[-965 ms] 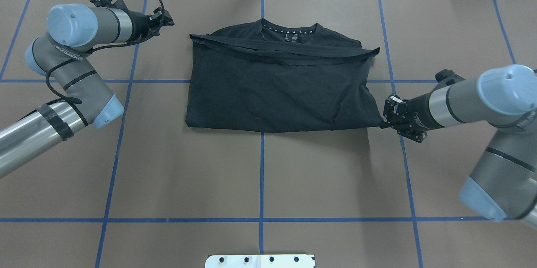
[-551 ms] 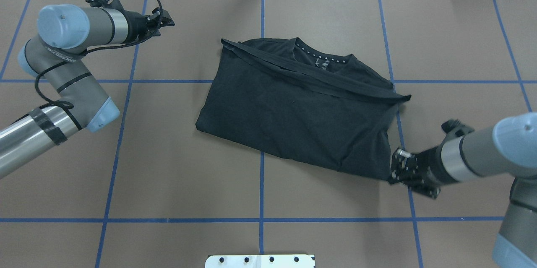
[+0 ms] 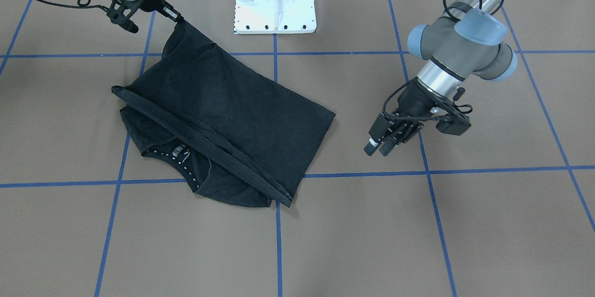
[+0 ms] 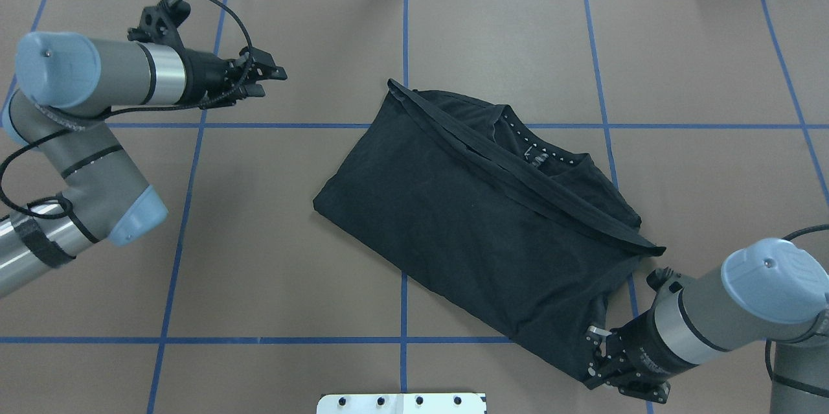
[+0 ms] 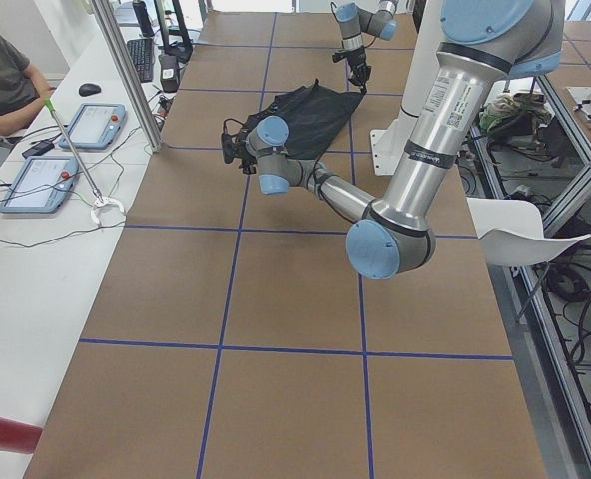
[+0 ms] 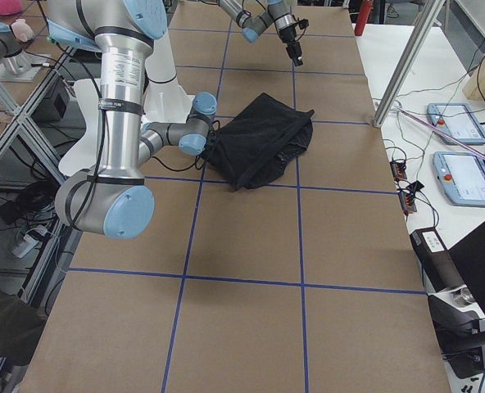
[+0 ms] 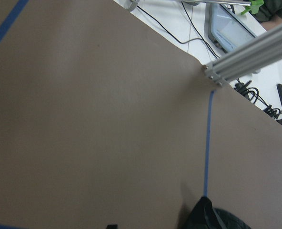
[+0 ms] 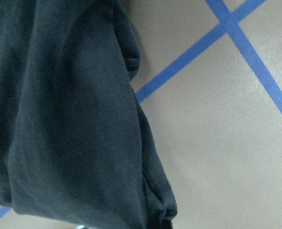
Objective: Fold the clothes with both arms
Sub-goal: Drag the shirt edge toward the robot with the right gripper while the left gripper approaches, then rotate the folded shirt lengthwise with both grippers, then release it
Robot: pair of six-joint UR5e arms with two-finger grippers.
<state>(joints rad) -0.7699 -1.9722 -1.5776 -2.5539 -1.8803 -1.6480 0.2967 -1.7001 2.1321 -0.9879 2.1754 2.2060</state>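
**On the brown surface: one shirt, pinched at a single corner**

Across the taped surface (image 4: 259, 271) a black T-shirt (image 4: 479, 219) lies part-folded and askew, its collar (image 4: 544, 151) towards the far side. The right gripper (image 4: 599, 362) is pinching its near right corner, a little above the surface. The left gripper (image 4: 269, 74) hangs well apart from the cloth, fingers a little spread and holding nothing.

This looks like a repositioning step between folds. The next move probably calls for squaring the shirt up, then bringing the left gripper to the opposite corner so both can lift together.

Count: one T-shirt, two arms, two grippers.
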